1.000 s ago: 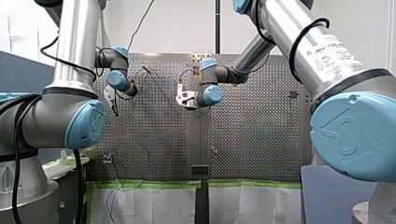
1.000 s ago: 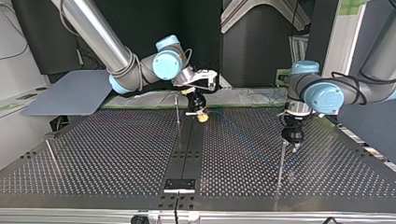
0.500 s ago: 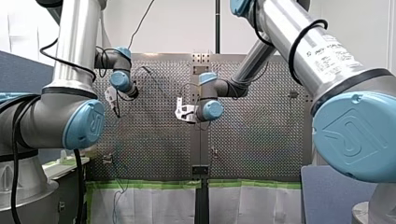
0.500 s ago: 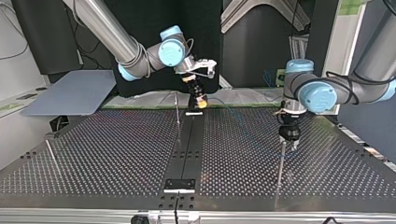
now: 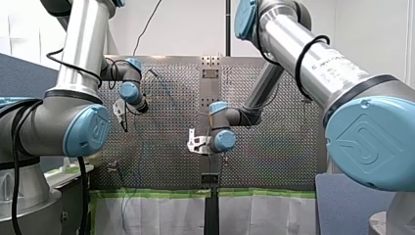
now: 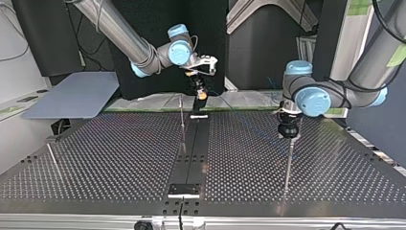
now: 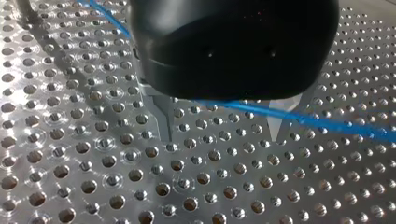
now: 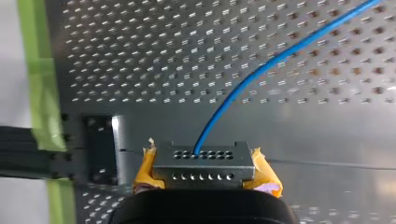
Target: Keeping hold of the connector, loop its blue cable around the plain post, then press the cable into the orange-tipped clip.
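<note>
In the right wrist view my right gripper (image 8: 201,179) is shut on a grey metal connector (image 8: 201,162), with yellow pads (image 8: 145,169) on both sides of it. The blue cable (image 8: 261,70) leaves the connector and runs out over the perforated table. In the top view this gripper (image 6: 200,94) hangs above the table's far edge. My left gripper (image 7: 223,133) is open, and the blue cable (image 7: 303,120) crosses between its metal fingers (image 7: 164,122). In the top view it (image 6: 288,134) hovers just beyond a thin plain post (image 6: 287,165).
A second thin post (image 6: 182,119) stands beside the dark centre strip (image 6: 191,158), and a third (image 6: 52,160) leans at the top view's left. Green tape (image 5: 161,194) lines the table's edge under my right gripper (image 5: 196,145). A blue-grey panel (image 6: 72,98) lies beyond the table.
My right gripper has carried the connector back toward the taped edge and lower. My left gripper has shifted toward the table's middle and now sits beside the post.
</note>
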Robot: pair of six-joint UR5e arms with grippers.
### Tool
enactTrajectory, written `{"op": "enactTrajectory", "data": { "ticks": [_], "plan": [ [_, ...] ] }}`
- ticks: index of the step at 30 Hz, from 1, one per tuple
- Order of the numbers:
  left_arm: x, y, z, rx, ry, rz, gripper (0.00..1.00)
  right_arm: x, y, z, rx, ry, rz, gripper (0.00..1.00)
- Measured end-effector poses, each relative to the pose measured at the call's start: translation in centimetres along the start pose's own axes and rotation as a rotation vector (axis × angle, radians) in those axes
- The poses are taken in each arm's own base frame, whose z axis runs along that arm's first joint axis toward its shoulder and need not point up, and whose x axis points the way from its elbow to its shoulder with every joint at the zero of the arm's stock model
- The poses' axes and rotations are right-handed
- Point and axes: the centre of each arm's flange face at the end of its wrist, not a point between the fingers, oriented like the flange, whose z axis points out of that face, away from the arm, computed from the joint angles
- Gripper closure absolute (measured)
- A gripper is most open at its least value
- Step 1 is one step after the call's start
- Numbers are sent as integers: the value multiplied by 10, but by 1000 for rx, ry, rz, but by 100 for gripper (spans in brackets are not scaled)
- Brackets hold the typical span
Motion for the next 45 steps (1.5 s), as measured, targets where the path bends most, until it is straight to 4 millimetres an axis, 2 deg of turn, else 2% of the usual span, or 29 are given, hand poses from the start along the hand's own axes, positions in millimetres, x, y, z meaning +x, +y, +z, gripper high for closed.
{"op": "enactTrajectory", "data": {
  "ticks": [5,17,26,34,45],
  "plan": [
    [-1,0,1,0,-13,0,0,-32,9,6,-14,-37,4,100],
    [-5,4,6,5,-45,-22,0,-95,36,17,-61,-88,20,100],
    [12,14,18,1,-11,-20,0,-132,67,21,-127,-121,41,100],
    [13,15,19,1,-8,-19,0,-156,89,24,-196,-113,68,100],
    [13,15,19,0,-8,-21,0,-211,116,22,-239,-136,138,100]
  ]
}}
